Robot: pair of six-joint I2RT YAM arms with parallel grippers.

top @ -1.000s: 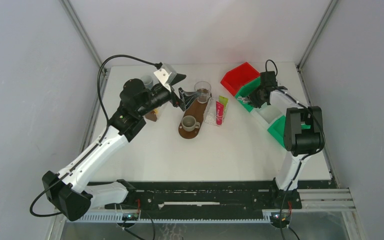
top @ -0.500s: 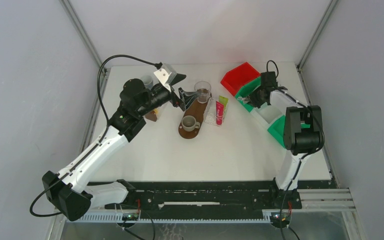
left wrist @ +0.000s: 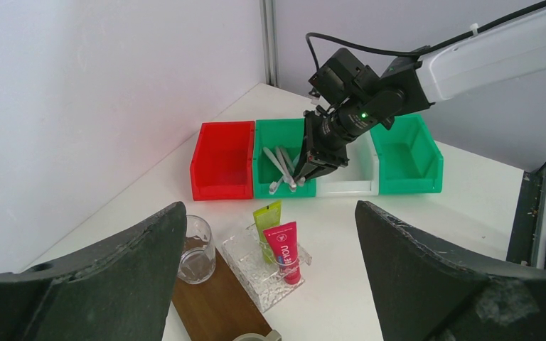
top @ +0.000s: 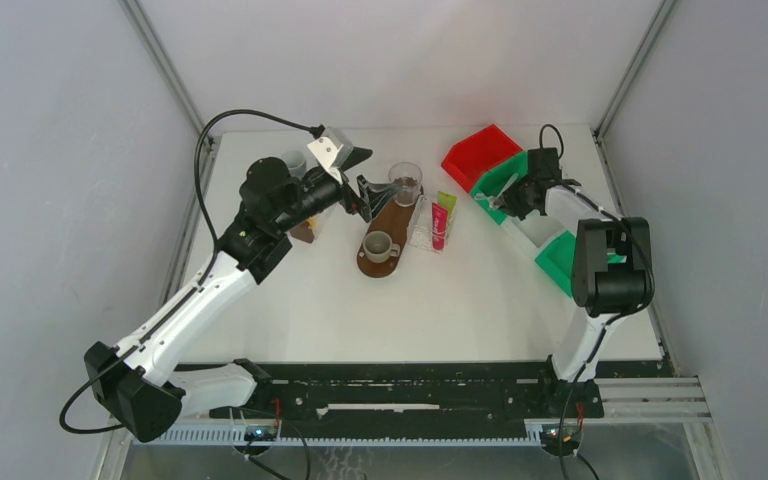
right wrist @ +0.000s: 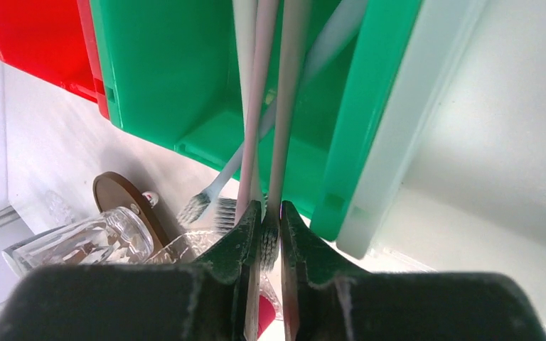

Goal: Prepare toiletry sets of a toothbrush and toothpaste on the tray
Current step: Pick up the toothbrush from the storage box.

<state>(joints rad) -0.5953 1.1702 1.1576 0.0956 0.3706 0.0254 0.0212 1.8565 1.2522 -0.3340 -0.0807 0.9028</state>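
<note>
top external: over the last second the right gripper (top: pixel 510 198) has edged toward the right edge above the green bin (top: pixel 497 178) at the far right corner, which we judge a pickup under way. its fingers pinch a toothbrush (right wrist: pixel 286 106) by the head. left gripper (left wrist: pixel 269 213) spread wide. toothpaste tubes (left wrist: pixel 284 249) stand in the clear holder (left wrist: pixel 252 266) near the far edge, well apart from the right gripper.

The setting is a robotics lab test cell. A bare white table (top: pixel 460 310) is boxed in by plain grey panel walls (top: pixel 60 150) on aluminium corner posts (top: pixel 165 65). Two robot arms (top: pixel 210 290) are bolted to a black rail (top: pixel 410 395) with exposed cabling, and stackable plastic parts bins (left wrist: pixel 220 160) line one edge.
</note>
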